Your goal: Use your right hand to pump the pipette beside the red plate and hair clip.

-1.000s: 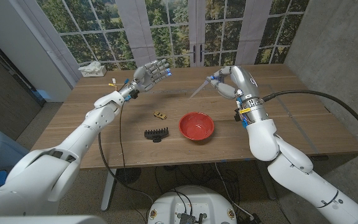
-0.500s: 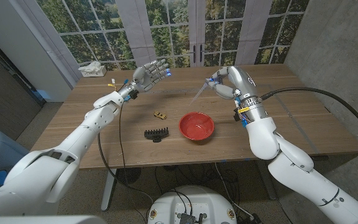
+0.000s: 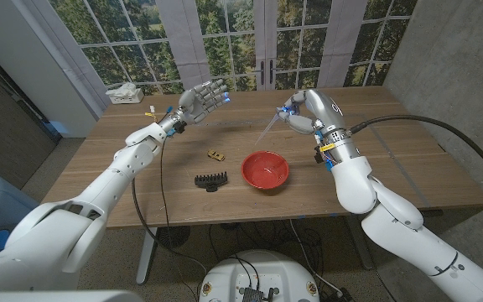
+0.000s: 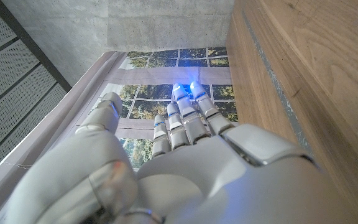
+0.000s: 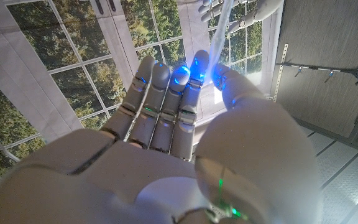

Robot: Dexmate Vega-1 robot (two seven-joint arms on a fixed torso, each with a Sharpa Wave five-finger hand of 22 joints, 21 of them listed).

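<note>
At upper right of the frame, the right robot hand (image 3: 302, 111) pinches the pipette (image 3: 272, 125) above the red plate (image 3: 265, 170); squeezing its bulb seems next. The left robot hand (image 3: 204, 99) hovers, fingers apart.

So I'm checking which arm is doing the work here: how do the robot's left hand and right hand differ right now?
The right hand pinches the clear pipette, its thin end slanting down toward the red plate; the left hand holds nothing. The right hand's fingers curl around the pipette's top, while the left hand's fingers are spread. Both hang raised above the wooden table.
</note>
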